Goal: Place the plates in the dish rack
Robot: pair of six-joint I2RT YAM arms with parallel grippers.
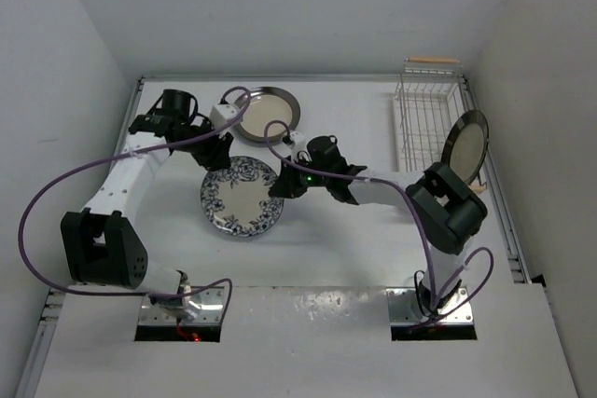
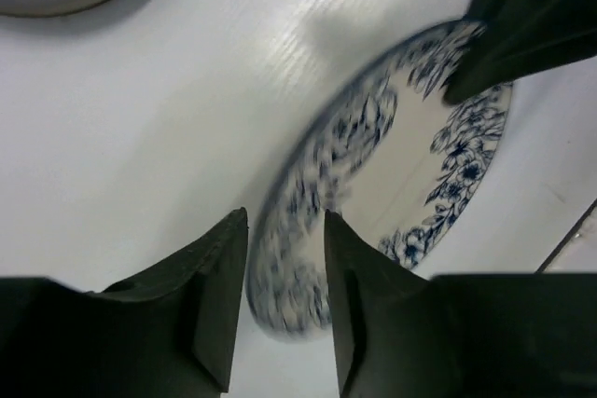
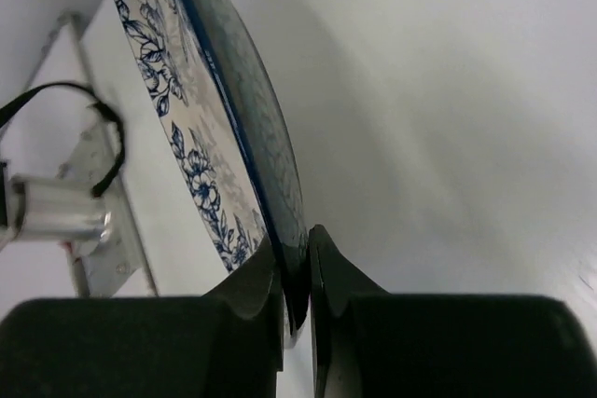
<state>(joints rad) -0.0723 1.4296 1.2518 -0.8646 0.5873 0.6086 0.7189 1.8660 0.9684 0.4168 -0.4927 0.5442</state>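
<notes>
Top external view, from the left: the left gripper (image 1: 222, 152) hangs at about 11 o'clock on the blue-and-white plate (image 1: 241, 200). In the left wrist view its jaws stand apart with the blurred rim showing between them, not pinched. At 12 o'clock from that plate, a little apart, the dark-rimmed plate (image 1: 266, 111) lies flat on the table (image 1: 354, 240).

The right gripper (image 1: 278, 185) has the blue-and-white plate at its 3 o'clock edge. The right wrist view shows both fingers clamped on the thin rim and the plate tipped up on a slant.

The dish rack (image 1: 420, 109) sits at 2 o'clock on the table, well apart. A third plate (image 1: 466, 144) already stands on edge at its right side.

The risks, as I judge them:
- The glazed plate hangs from one narrow pinch at its edge. A quick swing toward the rack could make it pivot or slip out.
- If the left jaws close off-centre, they could twist the plate against the right grip.
- On arrival, the plate could knock the standing plate or catch on a wire.
</notes>
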